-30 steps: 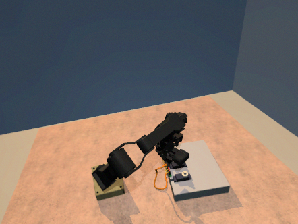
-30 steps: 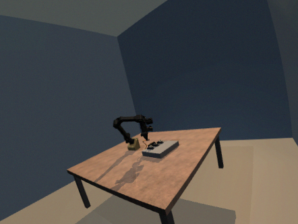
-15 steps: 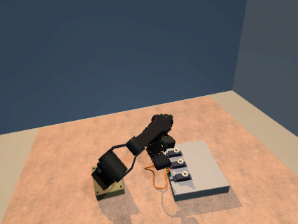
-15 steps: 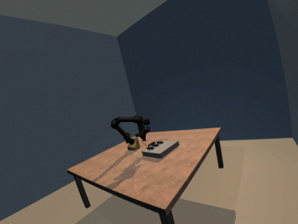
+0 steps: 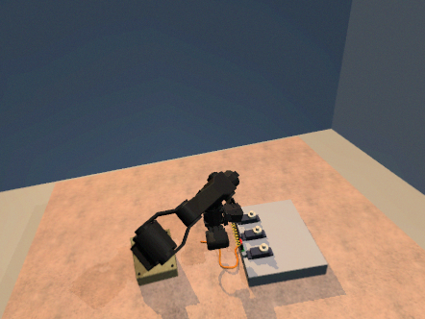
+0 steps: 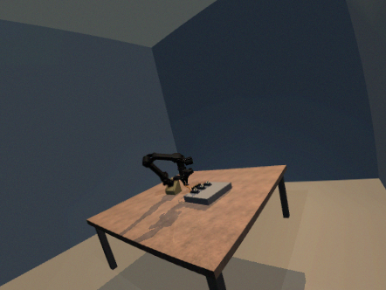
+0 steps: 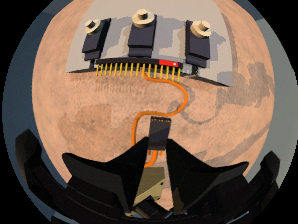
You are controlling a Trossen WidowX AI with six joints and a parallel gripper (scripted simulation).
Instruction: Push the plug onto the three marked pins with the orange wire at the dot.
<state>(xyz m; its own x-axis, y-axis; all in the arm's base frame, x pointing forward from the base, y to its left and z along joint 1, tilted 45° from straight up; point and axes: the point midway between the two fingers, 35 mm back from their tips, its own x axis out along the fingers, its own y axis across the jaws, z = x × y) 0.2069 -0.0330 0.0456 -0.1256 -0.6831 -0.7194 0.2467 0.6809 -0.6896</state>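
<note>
My gripper (image 7: 157, 141) is shut on the dark flat plug (image 7: 160, 131), holding it by its rear part. The plug's front faces the pin row (image 7: 120, 69) (image 5: 235, 233), nearly square to it, with a gap between. The red band (image 7: 168, 63) (image 5: 241, 241) lies near the row's right end in the wrist view, with a white dot at its right end. The plug's front is slightly left of the band there. The orange lead (image 7: 186, 95) (image 5: 228, 267) loops from the holder to the plug's rear. The plug's holes are too small to match to wires.
The grey holder (image 5: 300, 245) (image 6: 220, 192) carries three dark servos with pale round horns, the middle one (image 7: 142, 41) behind the pin row. The olive arm base (image 5: 159, 275) (image 6: 173, 189) stands on the table (image 5: 106, 202) (image 6: 144, 218). The lead's loop bulges right between row and plug in the wrist view.
</note>
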